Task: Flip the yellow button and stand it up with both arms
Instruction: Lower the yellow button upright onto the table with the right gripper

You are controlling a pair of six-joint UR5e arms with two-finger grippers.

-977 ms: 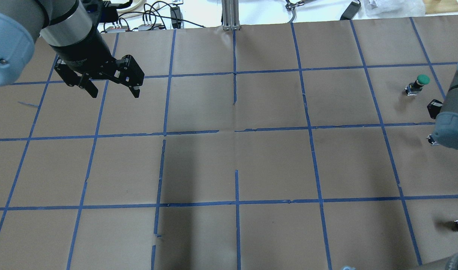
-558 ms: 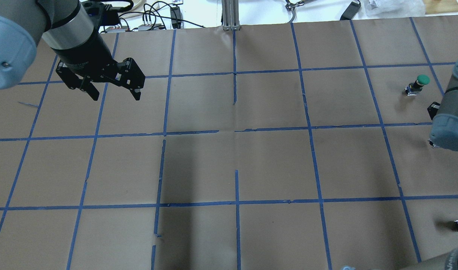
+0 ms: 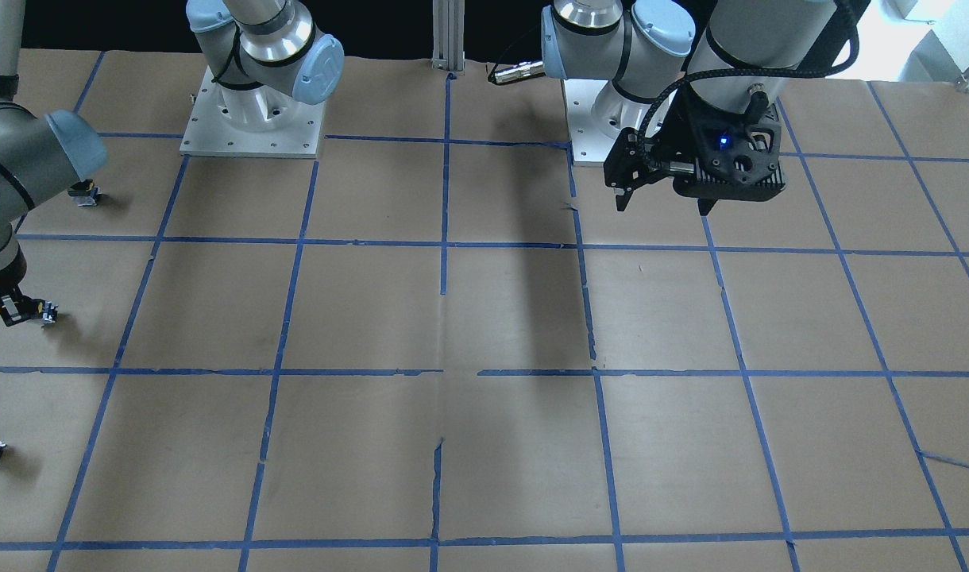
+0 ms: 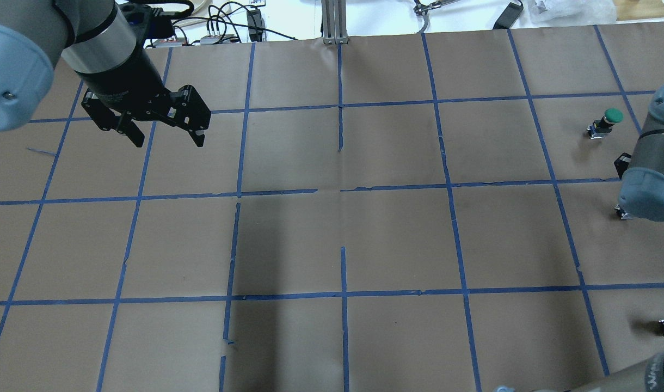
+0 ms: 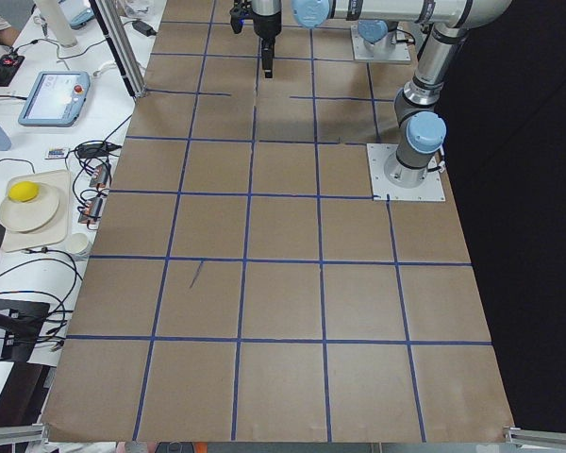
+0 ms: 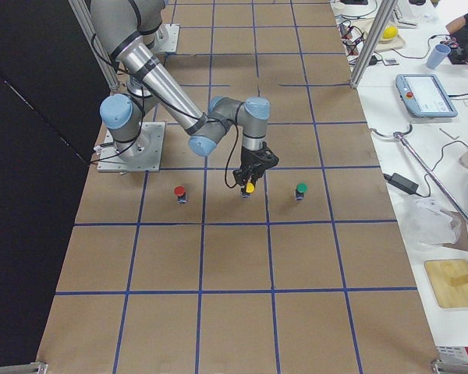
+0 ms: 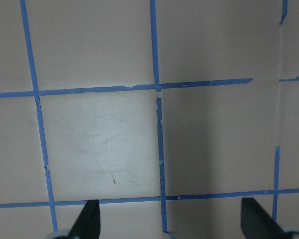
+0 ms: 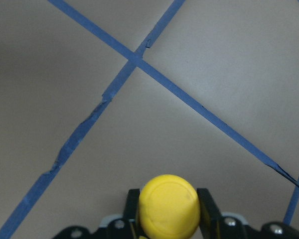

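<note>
The yellow button (image 8: 168, 204) sits between the black fingers (image 8: 207, 206) of my right gripper (image 8: 168, 196), with its round cap facing the wrist camera. In the exterior right view the right gripper (image 6: 248, 178) points down with the yellow cap (image 6: 249, 188) at its tips, low over the paper. In the overhead view my right arm (image 4: 650, 185) hides it. My left gripper (image 4: 168, 142) hangs open and empty over the far left of the table. It also shows in the front-facing view (image 3: 662, 206) and in the left wrist view (image 7: 172, 224).
A green-capped button (image 4: 607, 122) stands just beyond my right arm, also in the exterior right view (image 6: 301, 190). A red-capped button (image 6: 179, 192) stands on the other side of the yellow one. Brown paper with a blue tape grid (image 4: 343, 190) covers the table.
My right arm's elbow has shifted a little left and away in the overhead view. My left gripper has barely moved and stays open.
</note>
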